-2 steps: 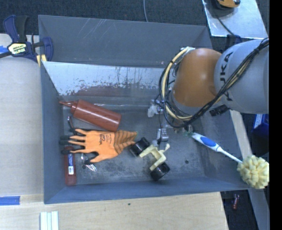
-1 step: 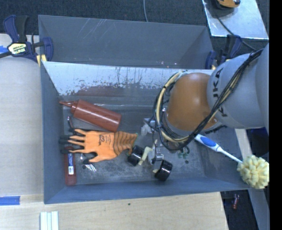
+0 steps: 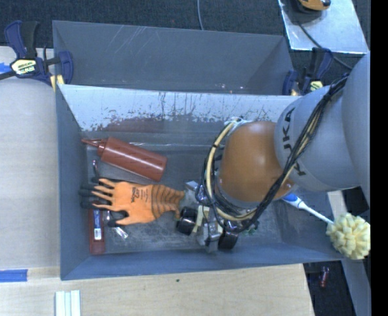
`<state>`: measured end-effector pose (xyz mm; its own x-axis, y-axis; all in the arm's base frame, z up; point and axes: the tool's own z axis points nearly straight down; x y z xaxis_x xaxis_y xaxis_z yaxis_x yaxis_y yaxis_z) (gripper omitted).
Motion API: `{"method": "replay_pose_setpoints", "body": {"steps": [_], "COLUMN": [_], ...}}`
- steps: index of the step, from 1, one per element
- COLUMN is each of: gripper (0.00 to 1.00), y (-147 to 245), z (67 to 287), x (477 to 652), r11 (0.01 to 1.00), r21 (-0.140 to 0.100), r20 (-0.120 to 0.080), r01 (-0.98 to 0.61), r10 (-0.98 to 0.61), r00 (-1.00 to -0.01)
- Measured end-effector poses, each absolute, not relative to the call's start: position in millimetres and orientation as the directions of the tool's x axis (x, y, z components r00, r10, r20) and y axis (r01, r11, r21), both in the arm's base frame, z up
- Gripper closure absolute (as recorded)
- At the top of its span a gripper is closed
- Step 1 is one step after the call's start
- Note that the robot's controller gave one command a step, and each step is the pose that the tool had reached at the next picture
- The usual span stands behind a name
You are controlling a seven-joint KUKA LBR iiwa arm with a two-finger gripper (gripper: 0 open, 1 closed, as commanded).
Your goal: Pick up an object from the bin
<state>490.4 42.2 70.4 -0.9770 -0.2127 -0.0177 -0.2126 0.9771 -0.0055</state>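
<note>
Gripper [image 3: 211, 229] sits low by the front wall of the bin [image 3: 167, 114], half hidden under the arm's orange cover [image 3: 246, 160]; whether it is open or closed cannot be told. Just left of it lies the cuff of an orange glove [image 3: 131, 201] with black tips, on the scuffed grey floor near a brown bottle [image 3: 129, 158].

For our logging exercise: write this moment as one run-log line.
gripper: down at front centre of bin, beside orange glove cuff | orange glove: flat, left | brown bottle: lying behind it | held: cannot tell
</note>
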Motion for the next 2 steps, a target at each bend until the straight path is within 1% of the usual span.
{"method": "replay_pose_setpoints", "body": {"steps": [1, 2], "gripper": [1.00, 1.00], "y": [-7.5, -7.4], "z": [70.5, 70.5], "x": [512.0, 512.0], "r11": [0.945, 0.945], "r21": [0.004, 0.004], "r20": [-0.019, -0.019], "r01": [0.327, 0.326], "r10": [0.327, 0.326], "r00": [-0.945, -0.945]}}
